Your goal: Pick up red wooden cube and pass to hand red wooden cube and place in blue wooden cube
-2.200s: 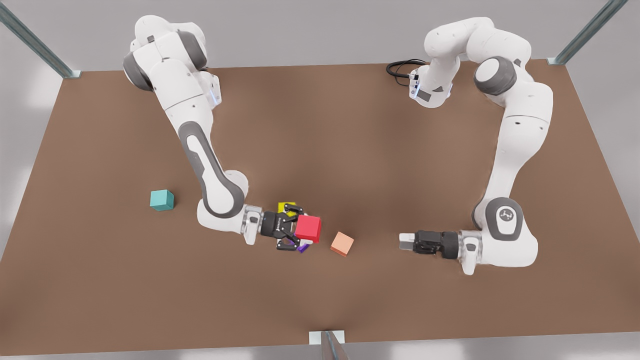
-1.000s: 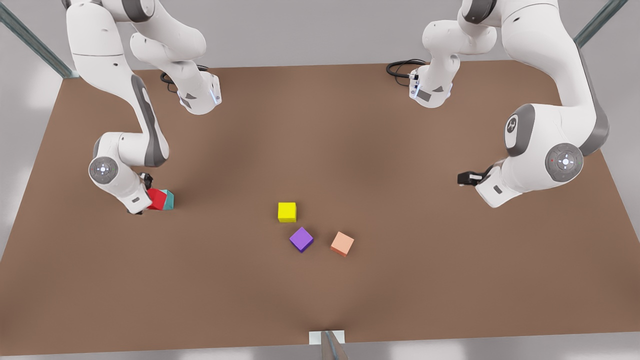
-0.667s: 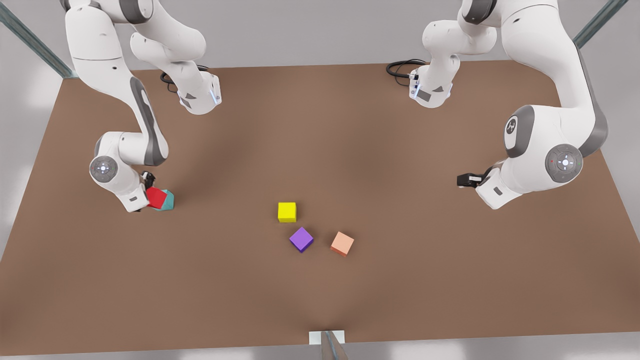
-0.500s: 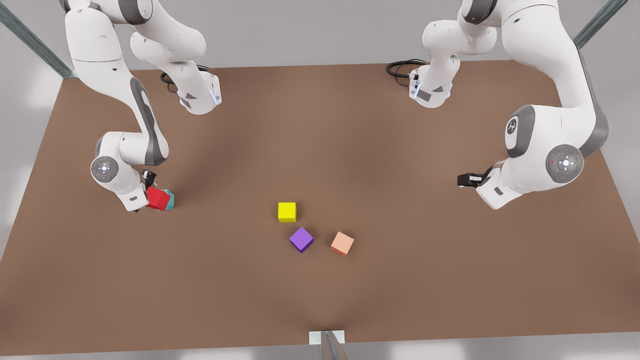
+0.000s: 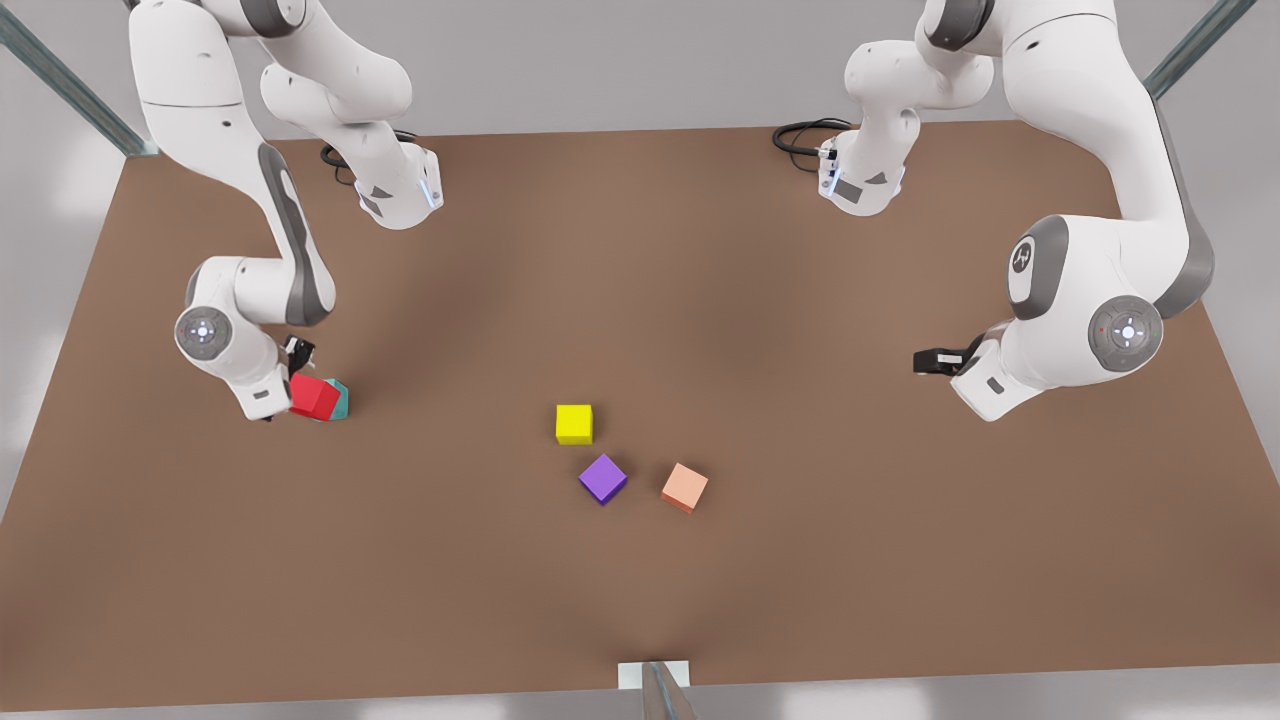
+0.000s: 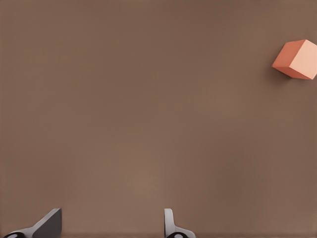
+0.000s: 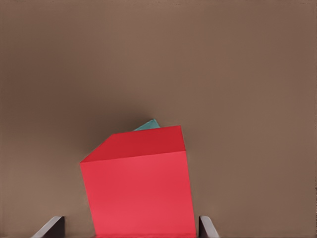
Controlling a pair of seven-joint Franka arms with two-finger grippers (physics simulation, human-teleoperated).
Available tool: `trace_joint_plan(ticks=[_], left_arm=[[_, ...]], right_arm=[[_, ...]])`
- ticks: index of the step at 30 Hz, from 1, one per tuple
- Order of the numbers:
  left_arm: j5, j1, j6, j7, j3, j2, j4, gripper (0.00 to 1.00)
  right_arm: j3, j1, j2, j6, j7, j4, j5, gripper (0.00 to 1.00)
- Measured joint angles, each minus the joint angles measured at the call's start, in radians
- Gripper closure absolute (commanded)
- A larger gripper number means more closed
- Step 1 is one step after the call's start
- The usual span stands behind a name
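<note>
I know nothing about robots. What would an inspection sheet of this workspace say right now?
Surface: brown table, flat and unmarked.
Job's things: red cube tilted over the teal cube, hiding most of it; whether it rests there is unclear.
Clutter: yellow cube, purple cube and salmon cube, close together but apart.
End effectors: right end effector at the red cube; left end effector waits open over bare table.
Cables: black cables at the arm bases.
Surroundings: metal posts, grey walls.

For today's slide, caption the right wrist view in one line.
Right gripper, fingers apart, above the red wooden cube resting on the blue wooden cube.
</note>
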Motion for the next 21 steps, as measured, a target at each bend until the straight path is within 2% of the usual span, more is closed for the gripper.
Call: trace_joint_plan(ticks=[3,5,6,9,11,15,18,21], left_arm=[[0.0,0.0,-0.003,-0.002,0.0,-0.001,0.001,0.0],[0.0,0.0,-0.005,-0.003,0.0,-0.001,0.001,0.0],[0.0,0.001,-0.006,-0.004,0.0,-0.001,0.001,0.0],[0.0,0.002,-0.009,-0.005,0.0,-0.001,0.0,0.0],[0.0,0.002,-0.01,-0.006,0.0,0.0,0.0,0.0],[0.0,0.002,-0.014,-0.007,0.0,-0.001,0.001,0.0],[0.001,0.013,-0.025,-0.007,0.0,-0.003,0.005,0.0],[0.0,0.015,-0.035,-0.008,0.0,-0.004,0.006,0.0]], right_arm=[[0.007,0.019,-0.045,-0.057,0.007,0.022,0.038,0.0],[0.008,0.05,-0.054,-0.124,0.017,0.114,0.089,0.0],[0.008,0.069,-0.02,-0.17,0.032,0.216,0.125,0.0],[0.007,0.123,0.258,-0.308,0.176,0.735,0.25,0.0],[0.007,0.144,0.28,-0.391,0.294,0.851,0.293,0.0],[0.006,0.156,0.12,-0.563,0.505,0.877,0.274,0.0],[0.007,0.159,-0.046,-0.638,0.625,0.742,0.228,0.0],[0.006,0.147,-0.099,-0.675,0.723,0.693,0.205,0.0]])
